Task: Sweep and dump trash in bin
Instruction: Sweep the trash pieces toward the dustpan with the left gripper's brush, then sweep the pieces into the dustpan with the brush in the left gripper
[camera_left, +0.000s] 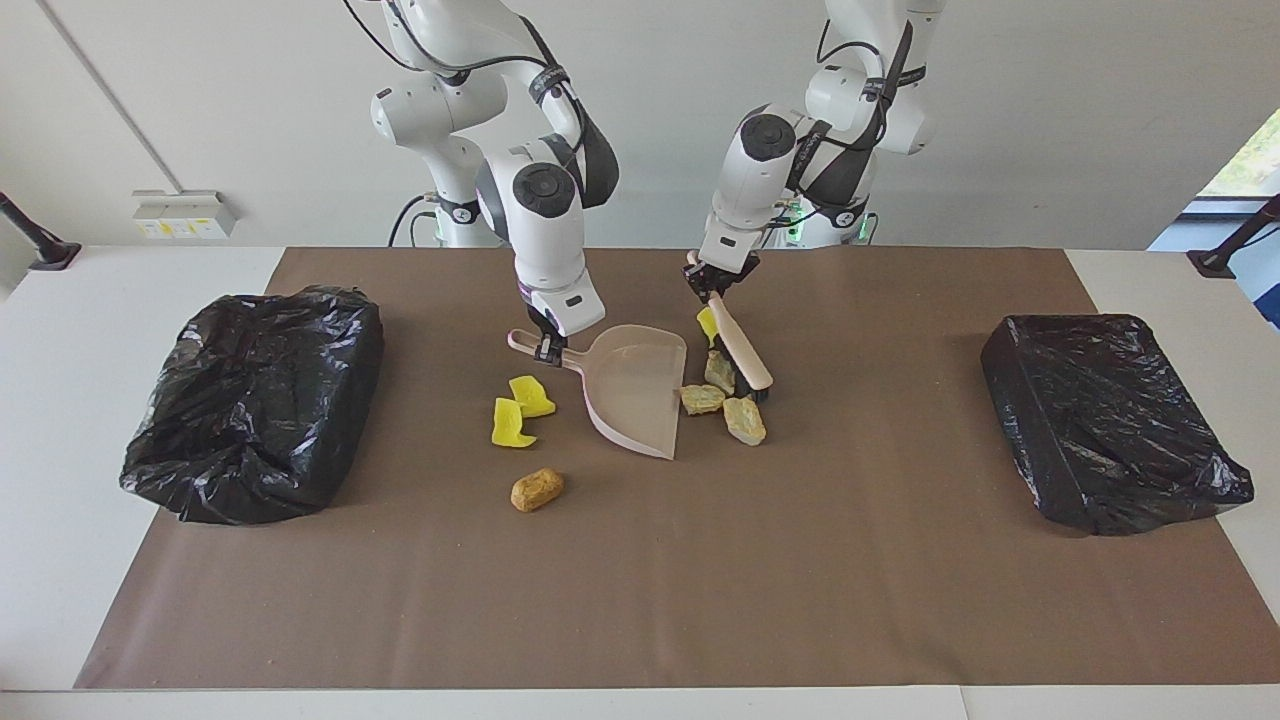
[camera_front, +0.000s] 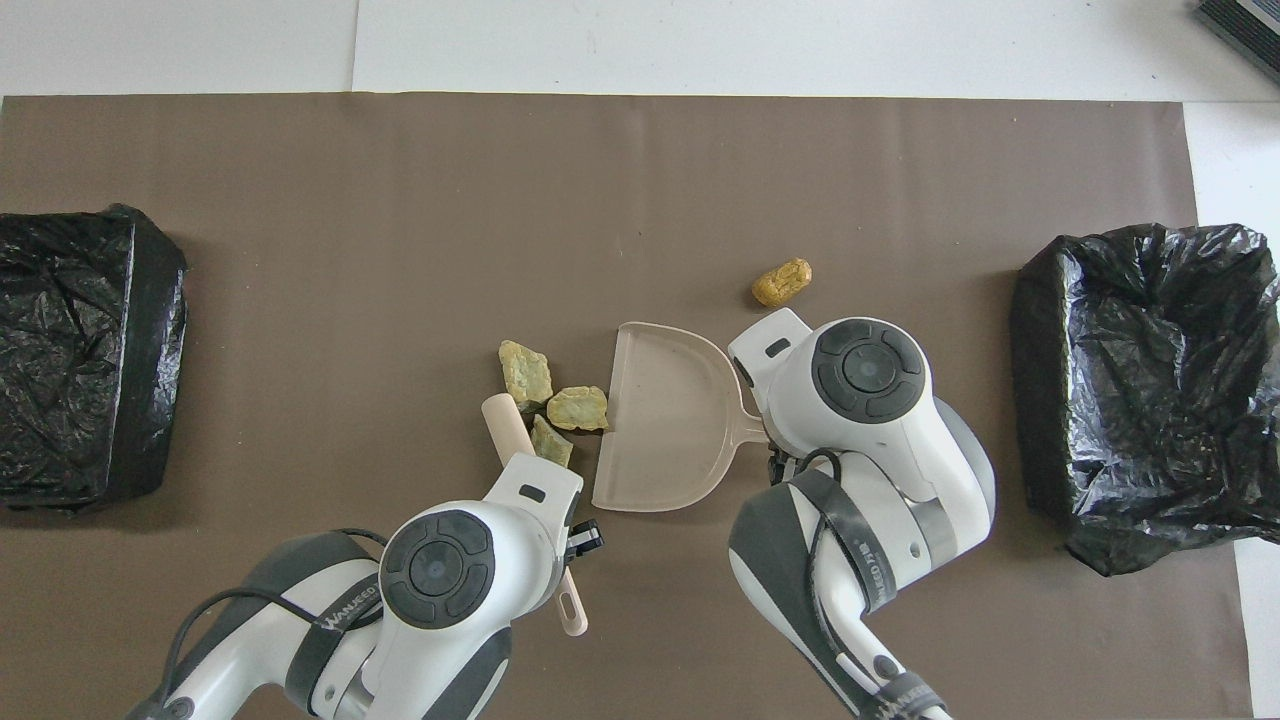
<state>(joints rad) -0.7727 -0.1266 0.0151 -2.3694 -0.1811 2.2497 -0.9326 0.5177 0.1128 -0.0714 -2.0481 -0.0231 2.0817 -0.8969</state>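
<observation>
A: Surroundings first?
B: Brown mat (camera_left: 640, 580) on the table. Black-lined bin (camera_left: 255, 400) at the right arm's end, a second bin (camera_left: 1110, 420) at the left arm's end, both well apart from the trash.

A: Trash?
B: Three beige lumps (camera_left: 724, 398) bunched at the open edge of the dustpan (camera_left: 635, 395); one touches the lip. A yellow chunk (camera_left: 706, 325) sits half hidden by the brush handle, nearer to the robots. Two yellow chunks (camera_left: 517, 410) lie beside the pan toward the right arm's end, and the golden-brown lump (camera_left: 537, 489) is farther from the robots than those.

A: Grippers?
B: Right gripper (camera_left: 545, 347) clamped on the dustpan handle, pan flat on the mat. Left gripper (camera_left: 706, 282) clamped on the brush (camera_left: 742, 358); the bristle end is down against the beige lumps.

A: Arm poses?
B: Both wrists point steeply down, the left arm leaning toward the pan.
</observation>
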